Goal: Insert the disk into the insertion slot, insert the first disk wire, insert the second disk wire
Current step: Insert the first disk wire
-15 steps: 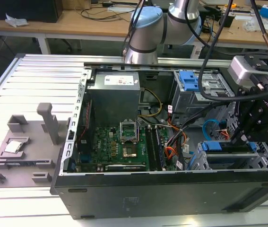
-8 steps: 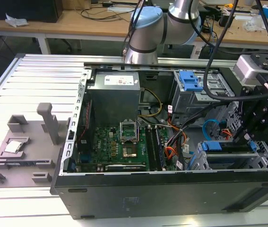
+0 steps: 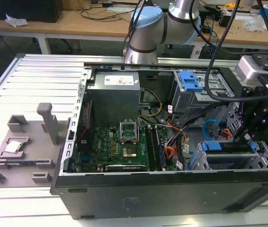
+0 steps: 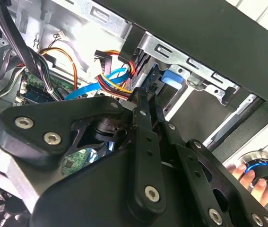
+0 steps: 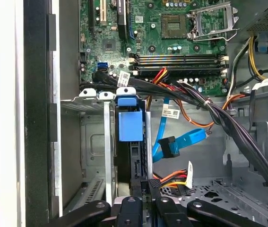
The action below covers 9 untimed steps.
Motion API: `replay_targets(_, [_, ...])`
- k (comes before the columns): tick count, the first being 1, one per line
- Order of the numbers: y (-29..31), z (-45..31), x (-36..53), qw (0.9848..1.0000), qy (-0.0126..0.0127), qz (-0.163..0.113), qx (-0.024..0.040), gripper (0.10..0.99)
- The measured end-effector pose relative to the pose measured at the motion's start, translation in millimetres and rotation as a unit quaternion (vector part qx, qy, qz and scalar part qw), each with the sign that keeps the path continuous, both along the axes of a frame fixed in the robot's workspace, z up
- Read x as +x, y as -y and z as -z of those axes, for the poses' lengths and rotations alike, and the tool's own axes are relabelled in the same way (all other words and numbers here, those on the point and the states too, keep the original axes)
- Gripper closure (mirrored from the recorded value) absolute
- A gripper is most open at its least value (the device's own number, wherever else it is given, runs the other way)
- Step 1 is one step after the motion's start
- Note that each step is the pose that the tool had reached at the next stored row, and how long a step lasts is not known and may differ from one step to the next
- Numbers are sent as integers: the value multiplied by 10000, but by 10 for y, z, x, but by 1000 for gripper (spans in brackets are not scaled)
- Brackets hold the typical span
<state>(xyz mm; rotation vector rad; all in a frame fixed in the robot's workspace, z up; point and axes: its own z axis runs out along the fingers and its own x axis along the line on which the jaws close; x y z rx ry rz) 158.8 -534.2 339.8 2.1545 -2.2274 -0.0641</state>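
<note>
Exterior view's left takes in a grey fixture plate point(image 3: 25, 156) lying on the slotted metal bench point(image 3: 39, 80), with a small chip point(image 3: 13, 146) seated in it. Just to its right stands the open computer case point(image 3: 171, 194), the green motherboard point(image 3: 124, 146) near its middle and the grey power supply point(image 3: 115, 94) at its far side. Farther right, at the far corner, a grey cage carries a blue latch point(image 3: 190, 80). At the near right corner sits the insertion slot point(image 3: 201, 161), a silver perforated cage. The disk point(image 3: 219, 145) is inside it, its blue carrier showing along the top. In the first wrist view a blue flat wire point(image 5: 171, 146) lies loose just beside the slot, its plug apart from the disk, and a red, yellow and black wire bundle point(image 5: 176, 176) lies near it. The tool point(image 5: 145, 185) hangs over the cage at the disk's end, its fingers drawn together on something. Whether the tips touch the disk I cannot tell.
</note>
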Motion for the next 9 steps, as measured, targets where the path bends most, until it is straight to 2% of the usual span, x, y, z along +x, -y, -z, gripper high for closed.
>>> replay_targets(9, [8,-9,13,10000,0,0,2,914])
